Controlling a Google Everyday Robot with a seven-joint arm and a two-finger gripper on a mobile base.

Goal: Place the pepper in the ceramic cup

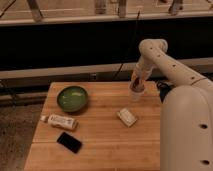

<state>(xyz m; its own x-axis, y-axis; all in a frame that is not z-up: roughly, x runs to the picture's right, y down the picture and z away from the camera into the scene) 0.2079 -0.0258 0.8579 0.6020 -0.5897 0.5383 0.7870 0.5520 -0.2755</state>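
Half done, by the look of it. Reaching in from the right with the arm (165, 62), bent down at the wrist over the back part of the desk (100, 150). Jaws set directly above the ceramic cup (136, 94), near the desk's far right corner, and opening around something reddish, taken to be the pepper (135, 79). Right over the cup's mouth, presumably for a straight drop inside rather than a landing on the rim. Lower end of the pepper already within the cup or just above it: impossible to tell. Now being released, as far as can be judged.

Lying well apart from the cup: green bowl (72, 98) toward the back left, white tube (60, 121) just in front of it, black phone (69, 142) nearer the front edge. Closer in, a small pale block (127, 117) at mid-desk, near the cup but not touching. All four out of the way of the drop.

Next, as a judgement only: finish opening, then lift straight upward and clear. Worth watching for a snag of the pepper on the rim, or a nudge tipping the cup, placed as it is close to the desk's right edge beside the robot's white body (185, 130).
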